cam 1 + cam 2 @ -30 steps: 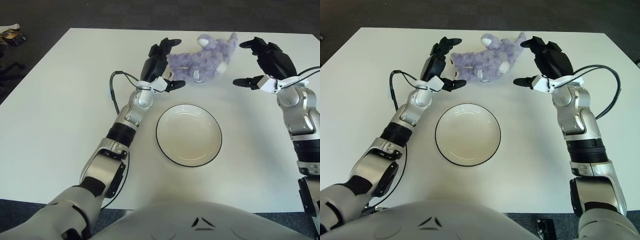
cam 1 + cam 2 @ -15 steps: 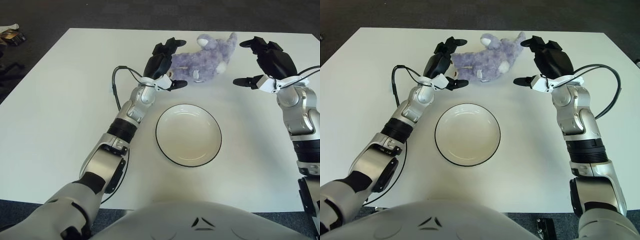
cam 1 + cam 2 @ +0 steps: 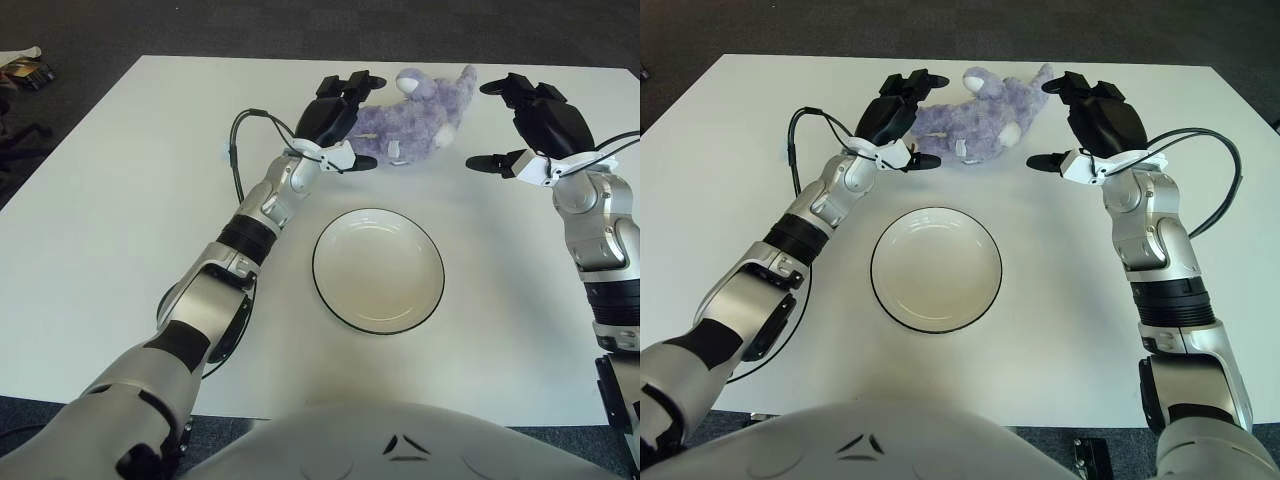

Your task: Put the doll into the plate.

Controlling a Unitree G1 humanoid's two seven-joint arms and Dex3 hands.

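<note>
Doll: you are looking at a purple plush doll (image 3: 410, 117) lying on its side in the upper centre of the frame, on the white table (image 3: 120, 230); it is sitting above the plate and apart from it, so it is not yet in place.

Plate: the white plate (image 3: 378, 270) with a dark rim is lying in the middle of the frame, holding nothing; its bare bowl is facing up, ready to take the doll.

Left hand: your left hand (image 3: 338, 120) is reaching in at the doll's left end with its fingers spread; the upper fingers are showing over the fur and the lower one under its edge, but nothing is gripped so far (contact with the fur is hard to judge).

Right hand: your right hand (image 3: 1090, 125) is hovering just right of the doll's right end, fingers splayed and holding nothing.

Handling: you are probably dealing with something light, soft and squashy; it should sag and fold when lifted by one end; it is neither fragile nor slippery, since the pile should give the fingers purchase.

Where to take hold: you would do best pinching the thick body in the middle, or pressing in from both ends; a limb or ear would likely let it dangle.
</note>
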